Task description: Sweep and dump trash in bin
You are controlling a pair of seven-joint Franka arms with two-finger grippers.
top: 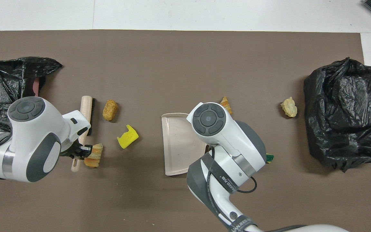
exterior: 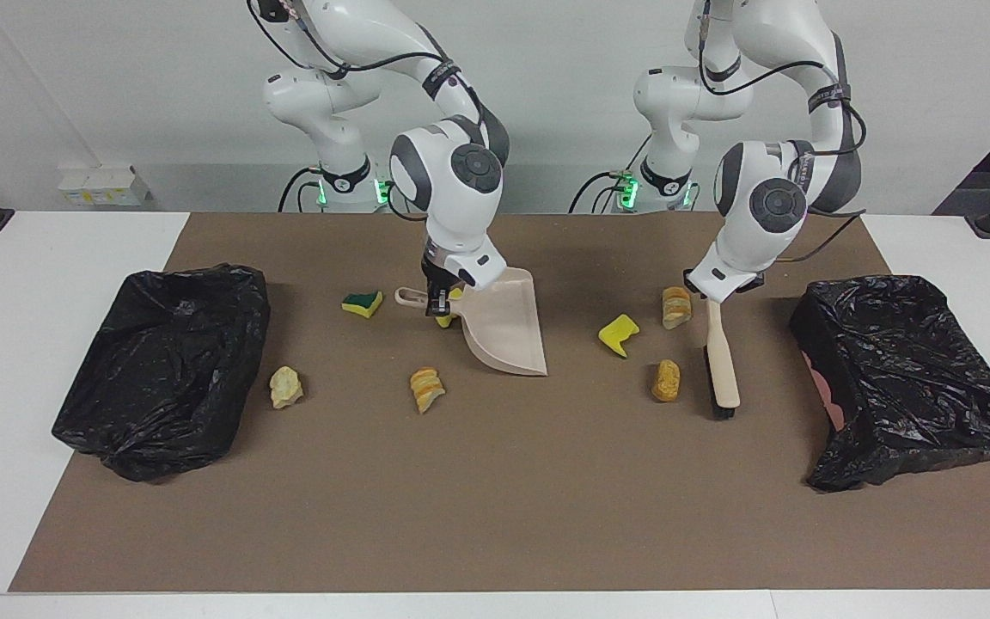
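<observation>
Left gripper (exterior: pixel 712 301) clamps the beige wooden-handled brush (exterior: pixel 722 365); right gripper (exterior: pixel 438 303) clamps the beige plastic dustpan (exterior: pixel 505 331), seemingly; sweep the orange-tan bread chunk (exterior: pixel 666 379) beside the bristles panward, low.

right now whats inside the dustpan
Nothing shows on the visible part of the dustpan: the overhead view shows a bare pale floor. The end by its handle is covered by the right arm's wrist, so I can't tell about that part.

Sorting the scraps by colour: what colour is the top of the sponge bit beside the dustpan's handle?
Green over yellow: the sponge bit shows best in the facing view.
</observation>
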